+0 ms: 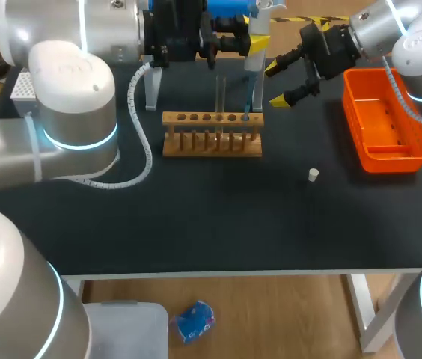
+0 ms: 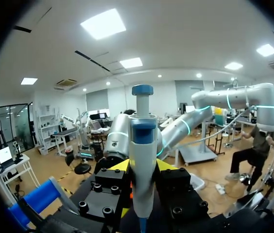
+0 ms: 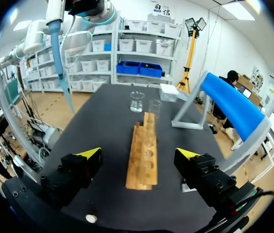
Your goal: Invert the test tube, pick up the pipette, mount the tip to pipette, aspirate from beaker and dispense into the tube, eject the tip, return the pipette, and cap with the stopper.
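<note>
My left hand [image 2: 143,170] is closed on the pipette [image 2: 143,145]: its two fingers clamp the barrel from either side, and the plunger end stands up above them. From the head view the pipette hangs straight down out of that hand, and its tip [image 1: 248,101] is in the air, well above the rack [image 1: 211,134] and clear of it. The tube [image 1: 221,93] stands upright in the rack, under my left hand. My right hand [image 3: 139,158] is spread wide and holds nothing. It hovers above the table [image 1: 196,224], and the rack lies lengthwise ahead of it, running away between the lines of its two fingers without touching them. Past the rack's far end from that hand stands one beaker. The stand [image 3: 229,109] is ahead of my right hand and off to one side of the rack. The stopper [image 1: 313,175] lies alone on the table, under and slightly behind my right hand, clear of the rack. The bin [image 1: 383,123] sits beside my right hand, on the side away from the rack.
</note>
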